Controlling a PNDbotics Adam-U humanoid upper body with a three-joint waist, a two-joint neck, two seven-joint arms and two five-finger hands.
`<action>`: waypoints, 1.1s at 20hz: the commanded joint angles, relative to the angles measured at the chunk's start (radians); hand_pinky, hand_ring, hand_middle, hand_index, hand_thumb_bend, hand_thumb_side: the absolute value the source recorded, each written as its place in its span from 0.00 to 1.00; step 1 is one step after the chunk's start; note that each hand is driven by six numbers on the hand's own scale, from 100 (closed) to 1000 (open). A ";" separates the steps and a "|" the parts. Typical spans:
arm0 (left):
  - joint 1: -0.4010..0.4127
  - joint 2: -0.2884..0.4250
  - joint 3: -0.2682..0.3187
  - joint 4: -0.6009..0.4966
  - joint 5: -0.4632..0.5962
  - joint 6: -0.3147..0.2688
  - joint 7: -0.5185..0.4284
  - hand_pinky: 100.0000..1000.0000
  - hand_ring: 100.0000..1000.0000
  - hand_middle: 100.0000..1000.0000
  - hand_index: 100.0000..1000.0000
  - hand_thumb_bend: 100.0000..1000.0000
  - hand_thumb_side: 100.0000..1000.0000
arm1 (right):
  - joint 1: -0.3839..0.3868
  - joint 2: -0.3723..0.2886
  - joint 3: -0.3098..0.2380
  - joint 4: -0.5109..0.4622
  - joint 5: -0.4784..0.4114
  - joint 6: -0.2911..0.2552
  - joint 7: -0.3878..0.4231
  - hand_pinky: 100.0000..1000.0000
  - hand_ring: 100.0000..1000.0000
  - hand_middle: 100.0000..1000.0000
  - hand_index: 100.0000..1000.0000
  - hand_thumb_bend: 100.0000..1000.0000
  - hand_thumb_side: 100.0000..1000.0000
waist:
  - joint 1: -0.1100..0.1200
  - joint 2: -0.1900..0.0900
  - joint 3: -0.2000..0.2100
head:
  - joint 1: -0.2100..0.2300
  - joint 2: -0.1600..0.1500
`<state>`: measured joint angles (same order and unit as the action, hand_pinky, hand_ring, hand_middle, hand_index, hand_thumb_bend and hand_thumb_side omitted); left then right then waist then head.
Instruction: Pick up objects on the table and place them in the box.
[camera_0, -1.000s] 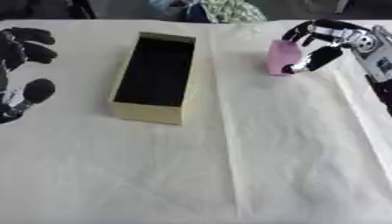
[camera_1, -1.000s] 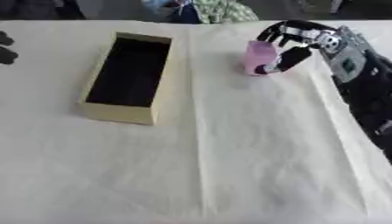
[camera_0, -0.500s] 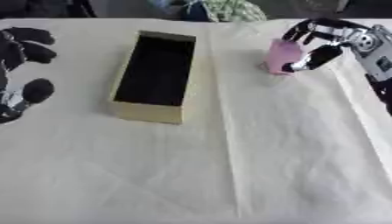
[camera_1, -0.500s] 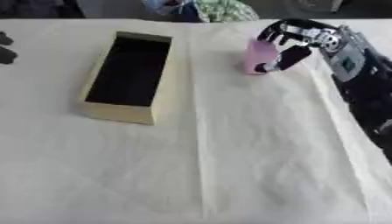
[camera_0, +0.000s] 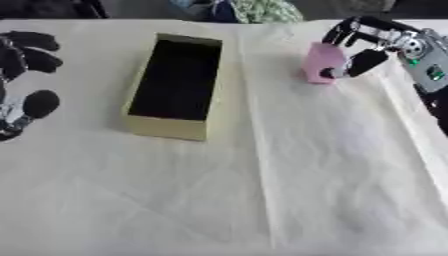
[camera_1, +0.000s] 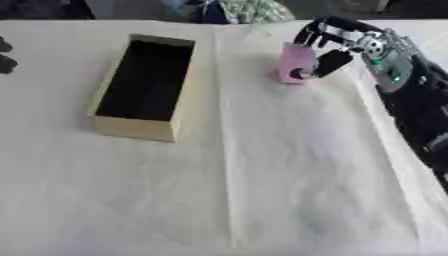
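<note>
A small pink block (camera_0: 320, 62) stands upright on the white cloth at the far right. My right hand (camera_0: 367, 46) comes in from the right and curls round it, fingers over its top and thumb against its near side. An open tan box (camera_0: 175, 85) with a dark inside lies left of centre, long side running away from me. My left hand (camera_0: 22, 75) rests open at the left edge, fingers pointing right, well apart from the box.
A white cloth (camera_0: 262, 190) with a lengthwise fold covers the table. At the far edge lies a green patterned bundle (camera_0: 258, 9) beside something blue. My right forearm (camera_1: 411, 100) runs down the right side.
The right hand and pink block have hardly moved. The left hand and the box have not moved.
</note>
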<state>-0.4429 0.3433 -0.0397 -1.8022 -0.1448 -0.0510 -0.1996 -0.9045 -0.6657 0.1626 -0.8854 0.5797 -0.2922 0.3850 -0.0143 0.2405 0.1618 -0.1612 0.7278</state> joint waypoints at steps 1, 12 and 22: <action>-0.015 0.011 0.003 -0.024 0.001 0.000 -0.002 0.67 0.63 0.65 0.75 0.88 0.65 | -0.012 -0.028 0.003 -0.033 0.012 -0.014 0.008 0.75 0.81 0.78 0.84 0.48 0.27 | 0.000 -0.017 -0.001 | 0.002 -0.004; -0.013 0.013 0.003 -0.023 0.001 0.000 -0.005 0.67 0.63 0.65 0.75 0.87 0.66 | -0.010 -0.054 0.010 -0.097 0.000 0.001 0.137 0.79 0.88 0.86 0.89 0.48 0.29 | -0.005 -0.019 -0.005 | 0.005 0.007; -0.017 0.012 0.002 -0.025 0.003 -0.001 -0.009 0.67 0.63 0.65 0.75 0.87 0.66 | -0.010 -0.058 -0.019 -0.037 0.023 0.027 0.125 0.78 0.87 0.84 0.88 0.47 0.28 | 0.000 -0.010 0.011 | 0.005 0.000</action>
<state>-0.4431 0.3433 -0.0398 -1.8042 -0.1448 -0.0501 -0.2059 -0.8973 -0.6846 0.1586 -0.9234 0.5950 -0.2682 0.5162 -0.0163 0.2475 0.1724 -0.1565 0.7295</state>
